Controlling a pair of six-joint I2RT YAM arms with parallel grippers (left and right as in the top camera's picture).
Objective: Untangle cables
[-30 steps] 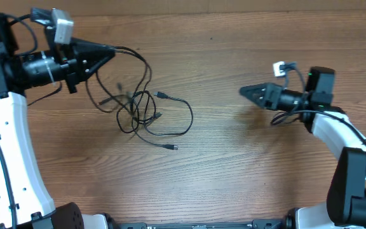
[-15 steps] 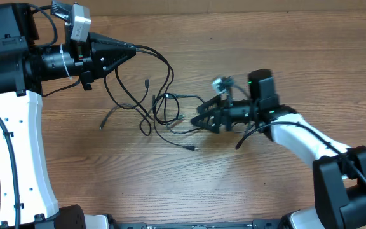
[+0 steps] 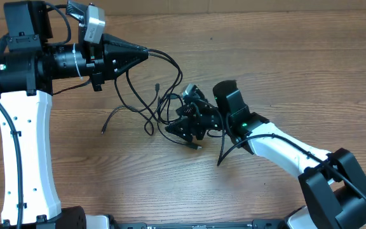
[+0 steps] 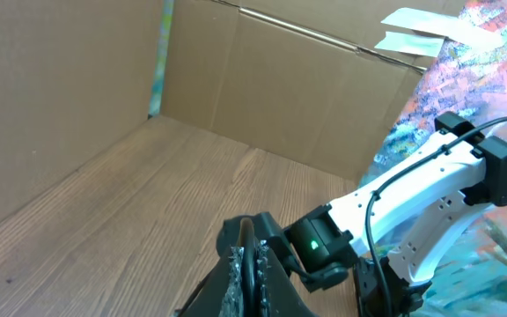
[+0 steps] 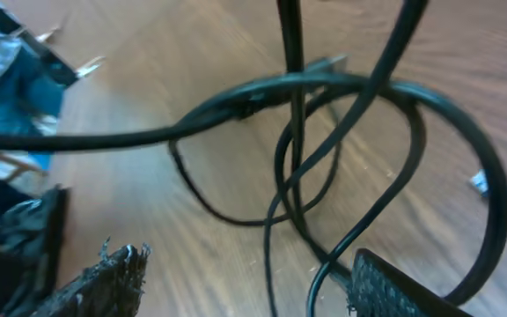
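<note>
A tangle of thin black cables lies near the middle of a wooden surface, between two robot arms seen from overhead. The left hand, raised above the surface at the upper left, is clenched on several strands of the cables. Those strands arc out from the hand's tip and drop down into the knot. The right hand reaches in from the lower right and sits at the right edge of the tangle. It is released, its fingers spread.

The right wrist view shows that hand close over the wood, with several cable loops crossing in front of and between its two textured fingertips. None of them is pinched. One loose plug end rests on the surface to the left of the knot, and another lies just below the right hand.

The left wrist view shows the left hand's fingers pressed together. Beyond them are the white right arm and a cardboard wall.
</note>
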